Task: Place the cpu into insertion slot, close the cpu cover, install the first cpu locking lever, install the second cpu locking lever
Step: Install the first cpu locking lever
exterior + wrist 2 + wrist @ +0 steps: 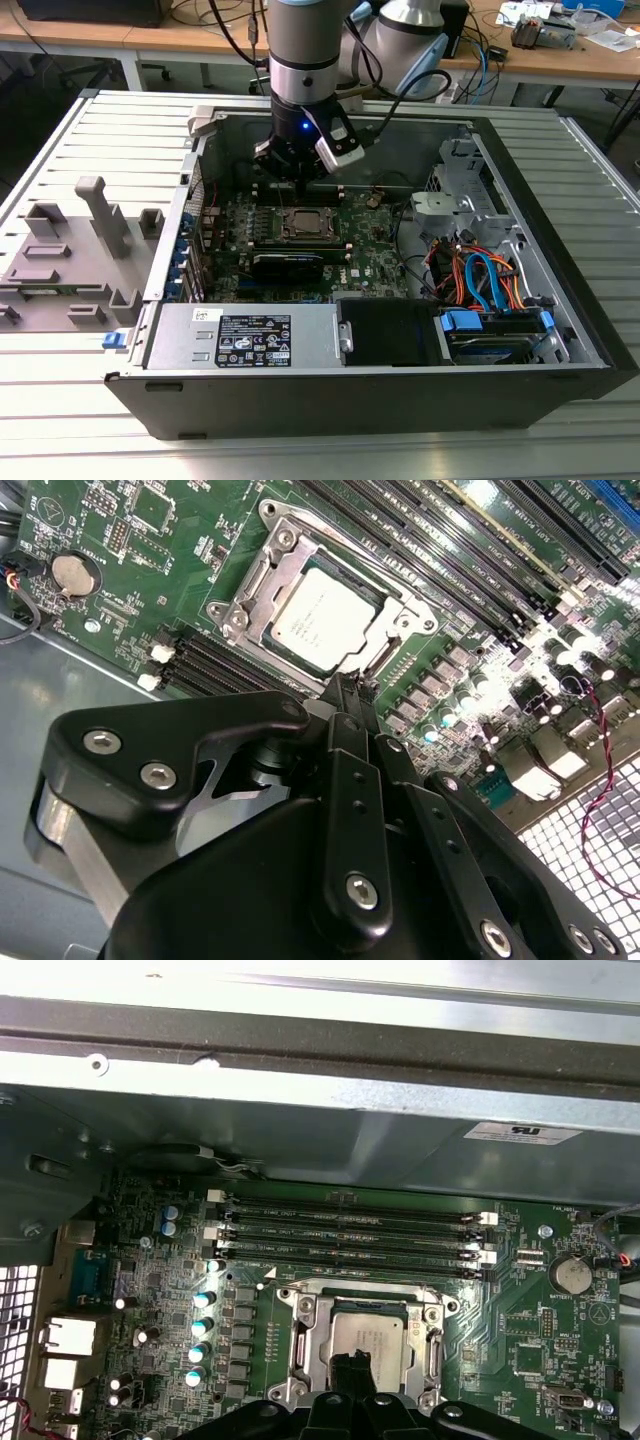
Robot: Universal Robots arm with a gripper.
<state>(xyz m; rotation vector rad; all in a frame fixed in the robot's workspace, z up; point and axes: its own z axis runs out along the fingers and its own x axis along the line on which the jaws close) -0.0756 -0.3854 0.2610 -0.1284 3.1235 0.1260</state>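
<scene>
Hovering low inside the open computer case [560, 300], our gripper [352, 687] hangs just over the near edge of the insertion slot [330, 620]; in the second wrist view its two black fingertips [345, 695] are drawn close together into a narrow point, with nothing that we can see between them. We see the cpu [322, 618] lying flat in the slot, its silvery-grey top showing through the square window of the cpu cover [400, 615], which lies down around it. In the first wrist view the same cpu [366, 1338] sits low in the middle of the frame, with the gripper [352, 1372] tip overlapping its lower edge, though we cannot tell whether it touches. Four long black memory slots [350, 1230] run across the frame just above the socket, and a round coin battery [571, 1274] sits at the right. In the exterior view the gripper [303, 183] is at upper centre, just above the socket [303, 224] on the green motherboard [375, 250], and a grey plastic fixture [70, 250] stands on the slatted table [60, 400] at the left.
</scene>
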